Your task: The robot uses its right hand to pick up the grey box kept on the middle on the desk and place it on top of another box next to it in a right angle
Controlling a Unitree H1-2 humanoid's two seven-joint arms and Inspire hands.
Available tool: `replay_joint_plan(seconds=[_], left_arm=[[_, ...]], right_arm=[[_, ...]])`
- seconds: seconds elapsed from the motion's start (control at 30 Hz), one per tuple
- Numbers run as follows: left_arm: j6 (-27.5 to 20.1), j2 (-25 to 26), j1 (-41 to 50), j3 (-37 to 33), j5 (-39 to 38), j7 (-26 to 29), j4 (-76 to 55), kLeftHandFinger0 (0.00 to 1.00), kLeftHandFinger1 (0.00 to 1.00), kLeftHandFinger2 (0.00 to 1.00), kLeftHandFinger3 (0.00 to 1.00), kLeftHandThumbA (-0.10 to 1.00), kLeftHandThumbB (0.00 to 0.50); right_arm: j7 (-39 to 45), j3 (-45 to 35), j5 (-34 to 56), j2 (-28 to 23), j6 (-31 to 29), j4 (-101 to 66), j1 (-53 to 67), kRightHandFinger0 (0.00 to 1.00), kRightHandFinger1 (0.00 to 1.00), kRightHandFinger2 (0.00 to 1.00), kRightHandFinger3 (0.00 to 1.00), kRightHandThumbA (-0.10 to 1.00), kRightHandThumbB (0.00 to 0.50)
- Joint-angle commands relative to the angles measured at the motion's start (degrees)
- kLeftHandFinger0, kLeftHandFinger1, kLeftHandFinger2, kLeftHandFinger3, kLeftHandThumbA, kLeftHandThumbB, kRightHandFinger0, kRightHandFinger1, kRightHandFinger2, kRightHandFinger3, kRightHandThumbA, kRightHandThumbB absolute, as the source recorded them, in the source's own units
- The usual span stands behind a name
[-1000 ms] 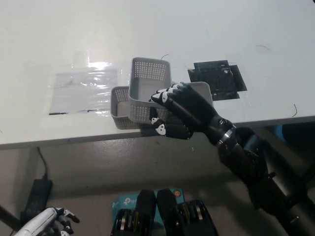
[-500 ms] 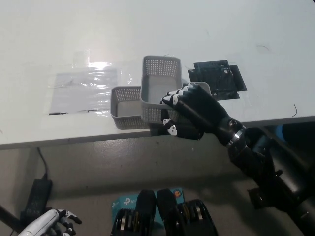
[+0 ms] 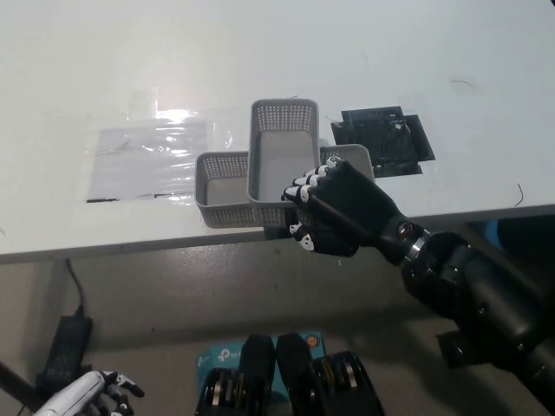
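Observation:
A grey perforated box (image 3: 282, 147) lies crosswise on top of a second, longer grey box (image 3: 221, 184) near the desk's front edge, the two forming a right angle. The upper box looks level, its near end reaching the lower box's front wall. My black right hand (image 3: 334, 210) comes in from the lower right and is shut on the near right corner of the upper box, fingers over the rim and thumb against the front. The lower box's right end (image 3: 354, 156) shows just behind the hand. My white left hand (image 3: 87, 399) rests low at the bottom left, fingers apart, holding nothing.
A black patch (image 3: 381, 139) lies on the white desk (image 3: 260, 61) right of the boxes. A clear plastic sheet (image 3: 143, 156) is taped down to their left. The desk's front edge runs just below the boxes. A power adapter (image 3: 65, 345) lies on the floor.
The right hand swung the tilted upper box to the right and lowered it level across the lower box. The left hand has hardly moved.

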Motion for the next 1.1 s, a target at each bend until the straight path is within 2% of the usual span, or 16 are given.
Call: replay_joint_plan(seconds=[0.0,0.07,0.1,0.17,0.2,0.23,0.27,0.3,0.37,0.4,0.43,0.47,0.57,0.73,0.9,1.07], left_arm=[[-0.53,1.44,-0.37,0.63,0.1,-0.52,-1.62,0.36,0.4,0.54,0.64,0.17,0.318],[0.06,1.54,-0.43,0.48,0.32,-0.74,-1.88,0.37,0.41,0.54,0.64,0.17,0.315],[-0.34,1.4,-0.45,0.72,-0.23,-0.71,-1.4,0.33,0.37,0.51,0.63,0.18,0.323],[-0.51,1.34,-0.45,0.81,-0.48,-0.7,-1.19,0.32,0.37,0.51,0.63,0.18,0.323],[-1.43,1.34,-0.38,0.81,-0.32,-0.29,-1.06,0.3,0.34,0.48,0.61,0.18,0.328],[-0.25,1.33,-0.5,0.6,0.12,-0.49,-1.3,0.3,0.34,0.48,0.62,0.18,0.328],[-0.47,1.36,-0.53,0.55,0.2,-0.43,-1.26,0.31,0.36,0.5,0.63,0.17,0.326],[-0.58,1.39,-0.56,0.5,0.25,-0.44,-1.17,0.31,0.35,0.49,0.64,0.17,0.322],[-0.62,1.15,-0.32,0.6,-0.12,-0.42,-1.03,0.28,0.32,0.47,0.63,0.17,0.322],[-0.69,1.02,0.04,0.43,0.01,-0.33,-1.14,0.28,0.32,0.47,0.63,0.17,0.324],[-0.59,1.07,0.07,0.42,0.06,-0.36,-1.3,0.28,0.32,0.47,0.63,0.17,0.325],[-2.1,0.94,0.12,0.6,-0.21,0.16,-0.62,0.24,0.29,0.43,0.6,0.16,0.329],[-2.46,0.81,0.31,0.49,-0.21,0.27,-0.31,0.25,0.3,0.43,0.59,0.16,0.326],[-0.99,0.51,0.89,0.32,0.09,0.2,-0.67,0.23,0.28,0.42,0.62,0.18,0.326],[-0.92,0.15,1.74,0.66,-0.29,0.43,-0.96,0.27,0.31,0.45,0.61,0.18,0.329],[-1.25,0.13,2.01,0.51,0.05,0.37,-1.05,0.25,0.3,0.44,0.6,0.2,0.324]], right_arm=[[-1.64,2.15,-1.3,-1.47,-0.89,2.1,-1.58,0.0,0.04,0.52,0.41,-0.1,0.166],[-2.04,2.76,-0.77,-1.62,-0.89,2.82,-1.86,0.0,0.08,0.6,0.5,-0.1,0.101],[1.87,1.16,0.05,-1.5,-0.88,1.64,-1.47,0.0,0.18,0.62,0.72,-0.1,0.01],[3.52,0.52,0.43,-1.46,-0.86,1.14,-1.32,0.0,0.13,0.53,0.59,-0.1,0.0],[3.56,0.31,0.71,-1.42,-0.89,0.97,-1.35,0.08,0.29,0.67,1.0,0.09,0.0],[4.7,0.02,1.05,-1.4,-0.48,0.22,-1.23,0.6,0.88,1.0,1.0,0.41,0.118],[6.87,0.24,0.55,-1.75,0.79,-0.87,-1.2,0.84,1.0,1.0,1.0,0.59,0.184],[8.77,-0.16,1.58,-1.75,1.51,-1.82,-0.89,1.0,1.0,1.0,1.0,0.7,0.255],[10.95,-0.67,1.97,-1.8,2.72,-3.48,-0.27,1.0,1.0,1.0,1.0,0.76,0.374],[11.88,-1.04,2.03,-1.81,3.35,-4.64,0.33,1.0,1.0,1.0,1.0,0.77,0.413],[12.25,-1.36,1.86,-1.68,3.77,-5.22,0.49,1.0,1.0,1.0,1.0,0.78,0.42],[11.93,-1.59,1.32,-1.59,3.69,-5.42,0.55,1.0,1.0,1.0,1.0,0.78,0.418],[10.85,-2.2,0.99,-1.12,2.94,-5.26,0.7,1.0,1.0,1.0,1.0,0.74,0.413],[12.66,-2.82,0.93,-1.2,2.88,-6.72,1.02,1.0,1.0,1.0,1.0,0.71,0.38],[14.93,-4.05,1.85,-1.53,3.23,-9.09,1.72,1.0,1.0,1.0,1.0,0.65,0.347],[16.08,-5.41,1.59,-1.78,3.23,-10.04,1.57,1.0,1.0,1.0,1.0,0.74,0.291]])
